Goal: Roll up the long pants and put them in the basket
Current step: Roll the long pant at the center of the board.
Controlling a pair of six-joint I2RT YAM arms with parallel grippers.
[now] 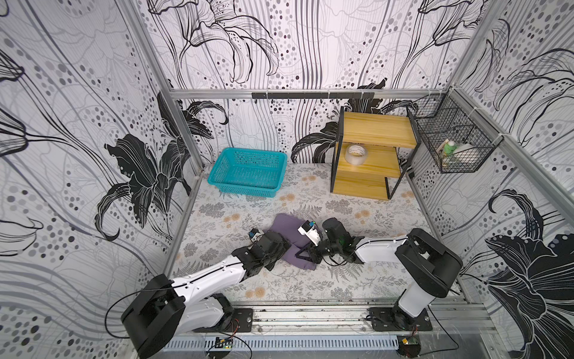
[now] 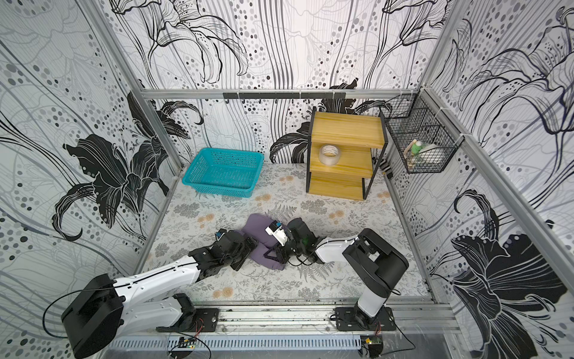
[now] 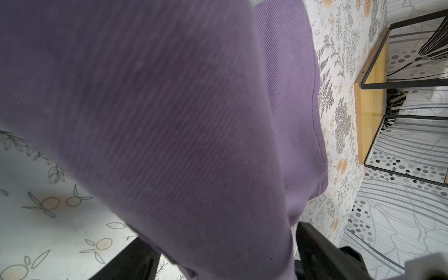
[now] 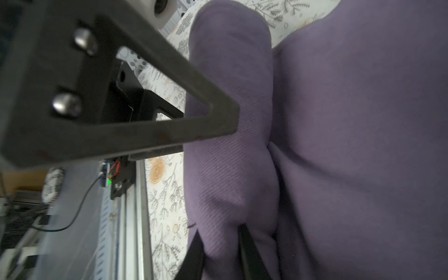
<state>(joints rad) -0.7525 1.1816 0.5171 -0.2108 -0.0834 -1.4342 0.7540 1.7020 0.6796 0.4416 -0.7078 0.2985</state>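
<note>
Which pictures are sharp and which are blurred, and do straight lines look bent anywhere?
In both top views: sharp, evenly lit, and the rear frame rail looks straight. Left wrist view: the long pants lie too close and look soft, while the wooden shelf is crisper. Right wrist view: a black gripper finger is out of focus; the fabric weave is clear.

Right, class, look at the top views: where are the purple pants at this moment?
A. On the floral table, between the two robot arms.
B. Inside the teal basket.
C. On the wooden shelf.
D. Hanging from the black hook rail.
A: the long pants lie bunched on the table between the left arm and the right arm, well short of the teal basket.
</note>
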